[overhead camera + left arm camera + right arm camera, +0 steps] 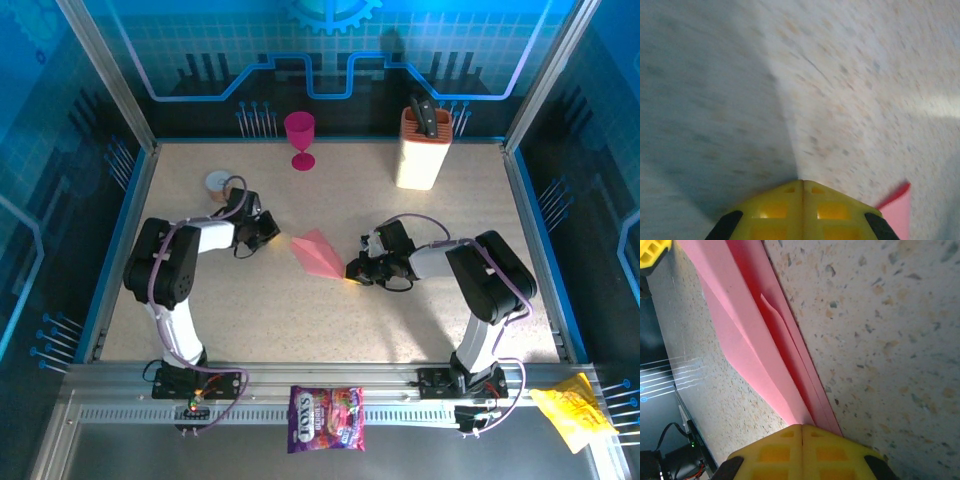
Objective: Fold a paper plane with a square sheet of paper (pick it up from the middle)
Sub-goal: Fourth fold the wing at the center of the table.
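Note:
The salmon-pink paper, folded into a slim pointed paper plane (319, 253), lies flat mid-table. Its layered folds and centre crease (765, 335) run diagonally through the right wrist view. My right gripper (353, 270) is shut, its yellow fingertips (802, 427) touching each other right at the plane's narrow end, with the paper running under them. I cannot tell whether it is pinched. My left gripper (272, 237) is shut too and sits low over bare table just left of the plane's wide end. A pink corner (897, 212) shows right of its joined tips (802, 182).
A magenta goblet (300, 136) and a cream knife block (423, 150) stand along the back. A small white round object (219, 182) lies behind the left arm. A purple candy bag (326, 418) and a yellow crumpled wrapper (572, 408) lie on the front rail.

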Robot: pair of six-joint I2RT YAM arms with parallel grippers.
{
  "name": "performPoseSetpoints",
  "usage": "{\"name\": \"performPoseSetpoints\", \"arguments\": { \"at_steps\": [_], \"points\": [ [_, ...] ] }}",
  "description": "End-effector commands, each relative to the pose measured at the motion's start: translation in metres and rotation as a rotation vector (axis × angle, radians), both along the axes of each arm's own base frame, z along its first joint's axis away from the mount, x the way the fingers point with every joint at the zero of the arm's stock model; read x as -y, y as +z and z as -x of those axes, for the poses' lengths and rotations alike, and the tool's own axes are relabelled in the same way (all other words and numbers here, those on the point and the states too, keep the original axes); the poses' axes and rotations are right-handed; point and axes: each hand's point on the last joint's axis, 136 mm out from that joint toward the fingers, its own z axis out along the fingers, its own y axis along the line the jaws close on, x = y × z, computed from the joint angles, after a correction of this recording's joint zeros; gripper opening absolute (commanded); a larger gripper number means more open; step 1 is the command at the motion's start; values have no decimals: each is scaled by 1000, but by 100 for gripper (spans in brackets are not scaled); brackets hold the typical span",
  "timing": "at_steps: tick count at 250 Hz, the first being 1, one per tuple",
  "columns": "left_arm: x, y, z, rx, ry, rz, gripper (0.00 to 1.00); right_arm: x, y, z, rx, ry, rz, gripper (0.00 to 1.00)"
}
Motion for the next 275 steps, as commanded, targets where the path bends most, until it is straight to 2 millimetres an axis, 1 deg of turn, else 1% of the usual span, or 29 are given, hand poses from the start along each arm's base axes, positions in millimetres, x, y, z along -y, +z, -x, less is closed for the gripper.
{"name": "performPoseSetpoints", "arguments": {
  "at_steps": [1,12,26,50,81,103,127,153,164,181,202,212,225,239,258,275],
  "points": [
    [15,22,14,-25,-12,-32,0,62,-79,65,-283,-72,318,0],
    [31,37,17,8,-49,-47,0,63,-79,65,-285,-75,319,0],
    [51,51,21,41,-88,-38,0,62,-78,66,-284,-80,315,0],
    [85,58,32,48,-146,-8,0,61,-78,70,-285,-93,310,0],
    [127,50,53,32,-232,5,0,57,-75,77,-282,-113,292,0],
    [147,38,66,15,-266,0,0,53,-70,81,-267,-116,297,0],
    [154,17,75,-25,-266,-15,0,48,-65,85,-249,-121,296,0],
    [148,-5,78,-59,-249,-56,0,39,-51,86,-214,-112,276,0],
    [146,-11,77,-67,-250,-78,0,34,-40,84,-188,-105,253,0],
    [143,-19,75,-81,-253,-111,0,29,-16,77,-123,-90,233,0],
    [142,-23,75,-87,-270,-128,0,27,19,66,-19,-68,216,0],
    [141,-24,76,-88,-276,-134,0,30,34,62,26,-63,230,5],
    [142,-24,76,-83,-292,-134,0,35,49,56,77,-54,241,14],
    [142,-23,78,-81,-305,-136,0,42,59,51,109,-52,251,25],
    [143,-22,79,-71,-324,-137,0,49,60,46,118,-48,246,28],
    [144,-21,81,-69,-345,-133,0,50,58,40,123,-45,217,29]
  ]
}}
